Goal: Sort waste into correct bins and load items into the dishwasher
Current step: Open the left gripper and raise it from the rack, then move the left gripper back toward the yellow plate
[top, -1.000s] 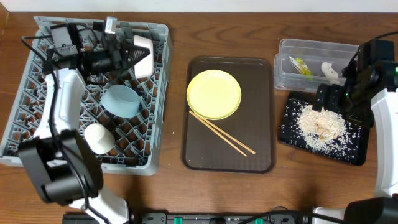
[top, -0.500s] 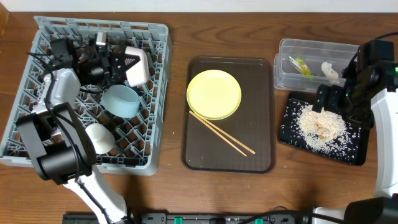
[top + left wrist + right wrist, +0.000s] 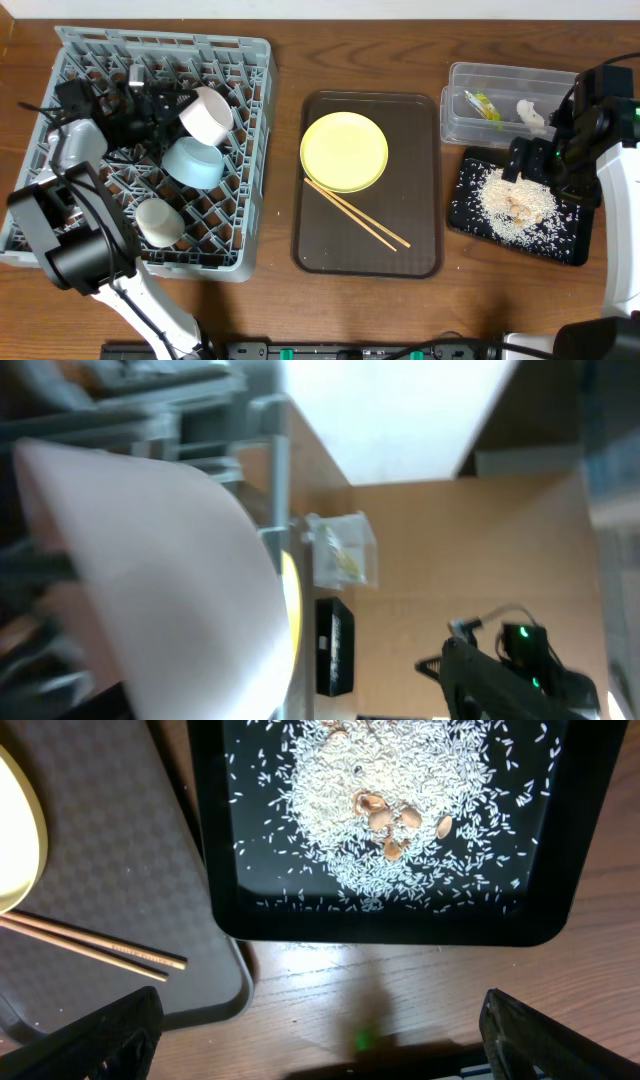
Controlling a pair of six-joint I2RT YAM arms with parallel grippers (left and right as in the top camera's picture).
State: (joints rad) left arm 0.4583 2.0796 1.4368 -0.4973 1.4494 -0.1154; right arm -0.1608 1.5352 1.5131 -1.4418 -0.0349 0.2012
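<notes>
Upper left, the left pincer is at the tilted white bowl in the grey rack; gripping or released, I can't tell. The right pincer gapes wide by the black tray of rice.

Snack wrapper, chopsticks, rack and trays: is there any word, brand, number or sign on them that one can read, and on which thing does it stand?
No text can be read in any view.
Snack wrapper in the clear tub: green and yellow print, too small to read.
Chopsticks: no readable mark.
Dish rack and black tray: no label seen.
</notes>
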